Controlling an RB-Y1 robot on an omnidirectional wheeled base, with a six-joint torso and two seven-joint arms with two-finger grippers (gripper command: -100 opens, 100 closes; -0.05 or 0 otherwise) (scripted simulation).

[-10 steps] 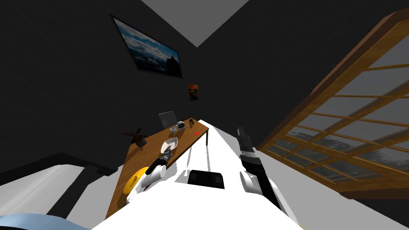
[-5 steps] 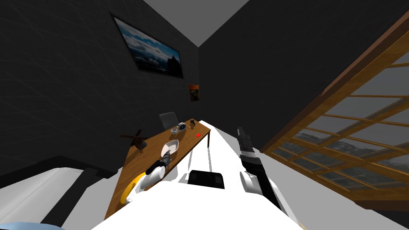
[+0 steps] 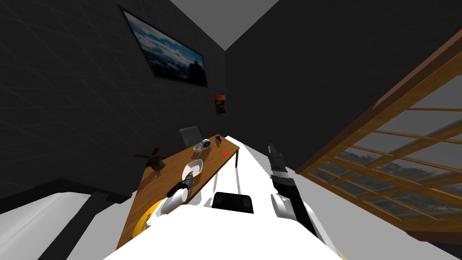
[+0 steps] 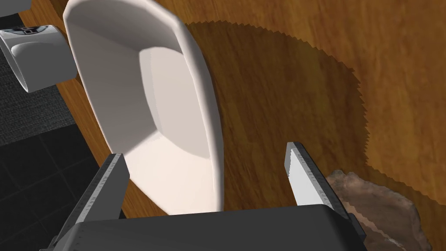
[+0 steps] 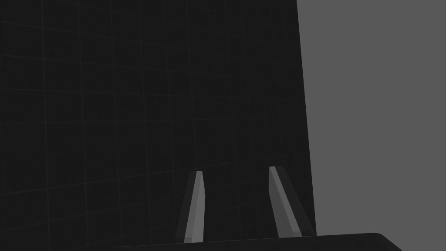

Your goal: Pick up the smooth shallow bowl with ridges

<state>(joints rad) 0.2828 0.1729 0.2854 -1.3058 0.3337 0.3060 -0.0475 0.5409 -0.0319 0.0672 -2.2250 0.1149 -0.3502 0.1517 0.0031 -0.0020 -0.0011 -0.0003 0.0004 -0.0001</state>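
Hovering wide open at lower centre, left tool (image 4: 204, 152) straddles the near end of the white bowl (image 4: 143, 100) on the wooden surface (image 4: 283, 87).

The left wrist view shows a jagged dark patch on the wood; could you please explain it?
Left wrist view: a shadow on the table beside the white bowl, its edge stair-stepped by the renderer; head view: the wide lens splays the walls and tilts the table.
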